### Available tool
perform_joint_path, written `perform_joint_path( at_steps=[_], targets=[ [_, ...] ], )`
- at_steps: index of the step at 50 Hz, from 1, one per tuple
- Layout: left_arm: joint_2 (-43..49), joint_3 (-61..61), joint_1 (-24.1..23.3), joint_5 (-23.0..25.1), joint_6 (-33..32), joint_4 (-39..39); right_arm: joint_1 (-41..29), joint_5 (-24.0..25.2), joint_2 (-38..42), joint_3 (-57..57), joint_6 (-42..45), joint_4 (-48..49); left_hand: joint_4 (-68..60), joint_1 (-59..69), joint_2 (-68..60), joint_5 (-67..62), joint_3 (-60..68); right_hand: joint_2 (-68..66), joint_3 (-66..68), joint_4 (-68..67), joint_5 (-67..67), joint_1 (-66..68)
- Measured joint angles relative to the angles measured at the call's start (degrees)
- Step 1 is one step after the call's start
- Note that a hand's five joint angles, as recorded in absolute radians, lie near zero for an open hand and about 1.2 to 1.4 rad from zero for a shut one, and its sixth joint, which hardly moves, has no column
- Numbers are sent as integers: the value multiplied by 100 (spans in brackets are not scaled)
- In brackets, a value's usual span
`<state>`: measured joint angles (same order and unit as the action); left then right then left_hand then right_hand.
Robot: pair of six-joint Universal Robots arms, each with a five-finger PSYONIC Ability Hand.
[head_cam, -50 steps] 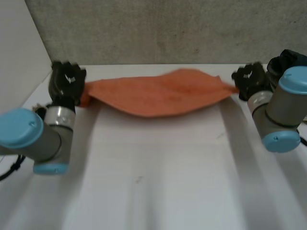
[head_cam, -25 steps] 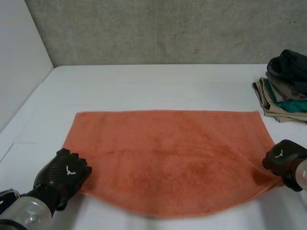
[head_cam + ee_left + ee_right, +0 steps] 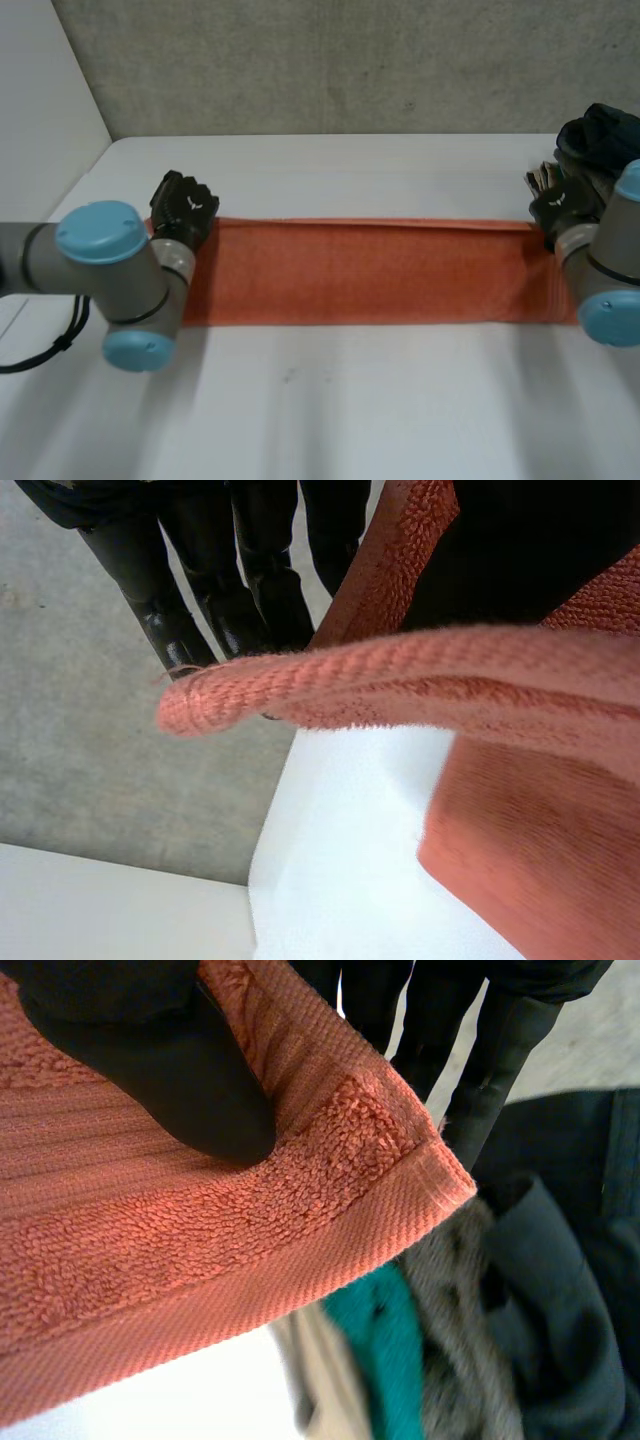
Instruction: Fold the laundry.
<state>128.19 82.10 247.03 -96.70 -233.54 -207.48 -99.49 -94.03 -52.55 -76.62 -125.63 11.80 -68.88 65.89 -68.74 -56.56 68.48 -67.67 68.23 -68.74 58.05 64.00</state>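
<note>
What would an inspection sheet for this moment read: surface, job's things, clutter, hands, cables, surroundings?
surface: white table, towel lying across it.
job's things: orange towel folded into a long flat strip; pile of clothes beside its right end.
clutter: nothing seen.
hands: left hand grips the towel's far left corner; right hand pinches the far right corner, thumb underneath.
cables: nothing seen on the towel.
surroundings: concrete wall behind, white panel at left.
</note>
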Motion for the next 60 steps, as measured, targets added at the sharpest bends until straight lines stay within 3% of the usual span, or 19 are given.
perform_joint_path(
  at_steps=[6, 8, 9, 10, 11, 12, 14, 17, 23, 30, 34, 40, 42, 46, 49, 58, 60],
  targets=[
    [569, -892, -157, -146, 2, -43, -94, -20, 670, 778, -20, 486, 26, 0, 22, 0, -20, 250, -266, 268, -256, -260],
    [662, -1075, -200, -161, 2, -86, -117, -61, 806, 924, -27, 573, 252, -208, 238, 161, -226, 2532, -2362, 2380, -2413, -2239],
    [693, -1137, -224, -174, 2, -114, -127, -83, 843, 961, -32, 593, 1939, -1928, 1922, 1793, -1883, 3113, -3041, 3066, -3138, -2932],
    [711, -1186, -250, -195, 3, -148, -147, -127, 889, 1007, -48, 617, 2795, -3057, 2897, 2650, -2720, 4347, -4139, 4170, -4293, -4024],
    [716, -1210, -267, -210, 4, -168, -158, -151, 904, 1022, -62, 625, 3175, -3496, 3278, 3029, -3091, 4630, -4534, 4480, -4588, -4299],
    [720, -1242, -303, -246, 6, -209, -180, -207, 921, 1035, -110, 634, 4395, -4772, 4365, 4235, -4289, 5264, -5227, 5275, -5290, -4929],
    [707, -1255, -381, -329, 14, -266, -210, -294, 900, 995, -242, 623, 5426, -5467, 5424, 5157, -5369, 5521, -5581, 5605, -5550, -5063],
    [641, -1189, -501, -440, 32, -308, -222, -361, 752, 825, -511, 579, 5716, -5498, 5701, 5376, -5653, 5521, -5635, 5670, -5552, -5063],
    [140, -609, -661, -541, 72, -320, -176, -230, 77, 126, -1165, 345, 5716, -5498, 5708, 5376, -5653, 5521, -5635, 5670, -5553, -5063],
    [-883, 637, -695, -499, 226, -387, 235, 606, -784, -881, -1718, -286, 5716, -5498, 5708, 5376, -5653, 5519, -5633, 5670, -5552, -5062],
    [-1506, 1470, -699, -474, 651, -536, 705, 1310, -1102, -1414, -1884, -655, 5716, -5498, 5708, 5376, -5653, 5503, -5464, 5505, -5390, -5039],
    [-1856, 2081, -716, -453, 1338, -780, 1155, 1694, -1066, -1656, -1873, -676, 5716, -5498, 5708, 5376, -5653, 5112, -5063, 5135, -5024, -4749],
    [-1878, 2151, -730, -449, 1469, -834, 1231, 1708, -942, -1645, -1844, -613, 5716, -5498, 5708, 5376, -5653, 4428, -4444, 4501, -4396, -4017],
    [-1859, 2171, -753, -448, 1584, -892, 1317, 1645, -640, -1518, -1771, -415, 5716, -5498, 5708, 5376, -5653, 587, -804, 864, -790, -320],
    [-1843, 2158, -761, -447, 1593, -901, 1396, 1493, -499, -1401, -1687, -308, 5716, -5498, 5708, 5376, -5653, 49, -76, 111, -250, -52],
    [-1948, 2177, -760, -452, 1583, -885, 1847, 1032, -544, -1290, -1166, -268, 5716, -5498, 5708, 5376, -5653, 49, -26, 22, -250, -51],
    [-2001, 2198, -757, -450, 1588, -883, 2343, 810, -750, -1282, -418, -281, 5716, -5498, 5708, 5376, -5653, 49, -26, 21, -249, -52]
  ],
)
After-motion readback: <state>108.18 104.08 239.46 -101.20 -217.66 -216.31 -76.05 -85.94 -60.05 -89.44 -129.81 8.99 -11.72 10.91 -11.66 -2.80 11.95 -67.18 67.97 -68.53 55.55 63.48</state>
